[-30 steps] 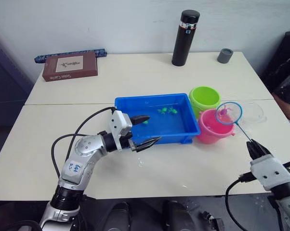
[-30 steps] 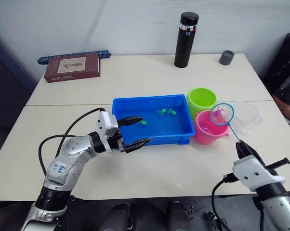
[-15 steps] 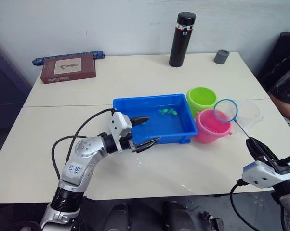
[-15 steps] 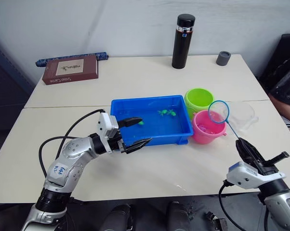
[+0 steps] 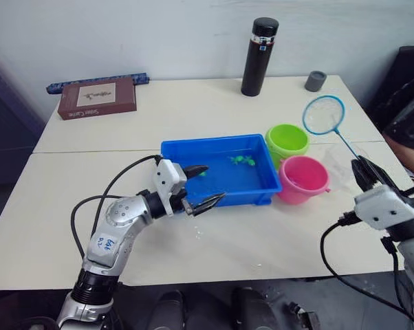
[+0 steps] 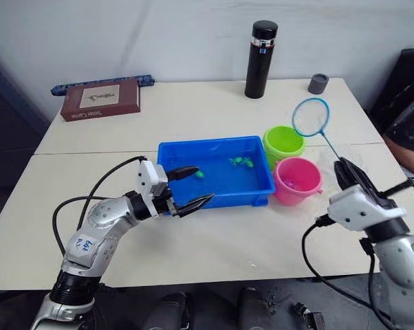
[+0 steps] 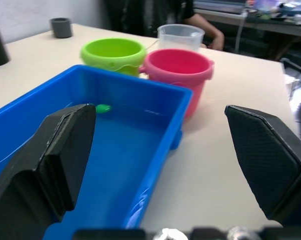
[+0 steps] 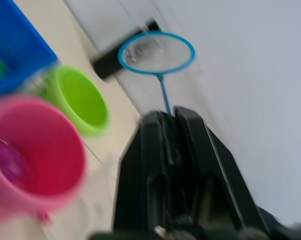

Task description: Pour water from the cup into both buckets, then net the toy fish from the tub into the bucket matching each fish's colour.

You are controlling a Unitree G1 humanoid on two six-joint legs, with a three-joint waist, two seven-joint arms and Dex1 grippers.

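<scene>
The blue tub (image 5: 214,141) holds water and a few green toy fish (image 5: 243,161). To its right stand the lime green bucket (image 5: 287,140) and the pink bucket (image 5: 304,180), which has something magenta (image 6: 289,184) at its bottom. The clear cup (image 7: 180,36) stands to the right of the pink bucket. My right gripper (image 5: 367,172) is shut on the handle of a blue-rimmed net (image 5: 324,115), which is raised above the table beyond the green bucket with no fish visible in it. My left gripper (image 5: 214,182) is open and straddles the tub's near wall at its left end.
A tall black flask (image 5: 258,56) and a small grey cup (image 5: 316,80) stand at the table's back right. A brown book (image 5: 97,97) lies at the back left. A person (image 5: 412,127) sits at the right edge. Water drops lie in front of the tub.
A second ago the net hung over the pink bucket with a pink fish in it. My right gripper has since lifted the net up and away, with no fish in it. The left arm held still.
</scene>
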